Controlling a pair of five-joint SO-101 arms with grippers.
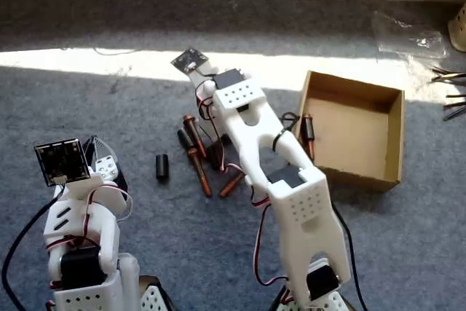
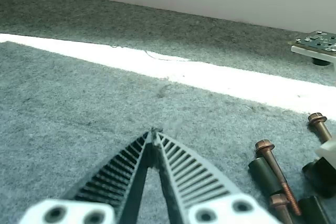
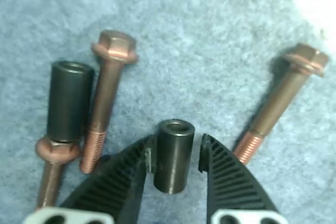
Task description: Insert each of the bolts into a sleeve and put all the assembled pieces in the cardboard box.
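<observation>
We see R gripper (image 3: 175, 148) part-open astride short black cylindrical sleeve (image 3: 173, 167) on grey carpet (image 3: 210, 30), not gripping; L gripper (image 2: 154, 134) closed, empty; copper-coloured hex-head bolt (image 3: 107, 98) nr sleeve

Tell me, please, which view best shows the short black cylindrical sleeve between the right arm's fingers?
The right wrist view: the black sleeve sits between the open fingers, bore visible. The high view has the white arm over it; the left wrist view's dark sleeves are ambiguous.

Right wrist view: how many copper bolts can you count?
3 bolts: one alongside a black sleeve, one with its head at that sleeve's end, one partly behind the open tool. More may be hidden.
</observation>
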